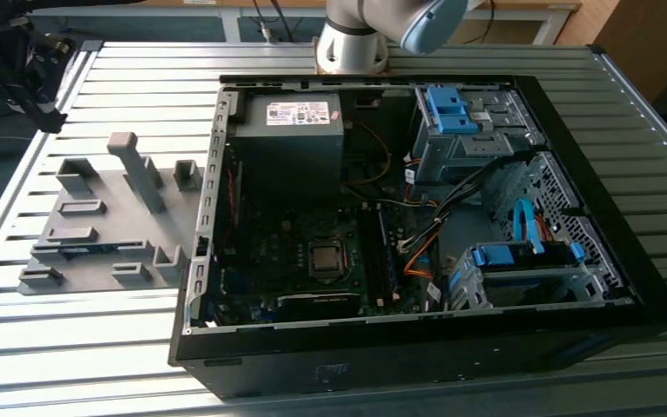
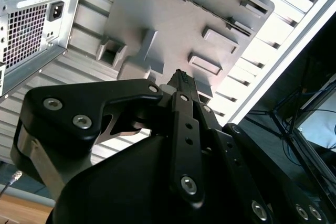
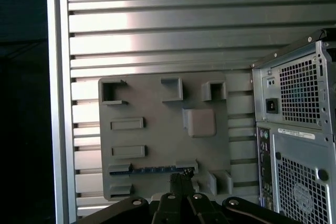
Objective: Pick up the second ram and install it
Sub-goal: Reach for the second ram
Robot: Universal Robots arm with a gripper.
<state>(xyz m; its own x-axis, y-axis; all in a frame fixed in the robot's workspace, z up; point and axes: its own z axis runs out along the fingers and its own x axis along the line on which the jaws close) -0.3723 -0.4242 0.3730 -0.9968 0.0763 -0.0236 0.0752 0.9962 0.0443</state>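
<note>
your gripper (image 3: 181, 178) hangs over the grey holder plate (image 3: 157, 135), fingers pinched together on nothing. the second ram (image 3: 152, 170) sits slotted in it, to the exterior view's left of the computer case (image 1: 426, 369).

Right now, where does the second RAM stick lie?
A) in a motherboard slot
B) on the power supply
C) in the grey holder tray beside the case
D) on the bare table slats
C: in the first wrist view the blue-green RAM stick lies along the grey holder tray, outside the computer case.
</note>
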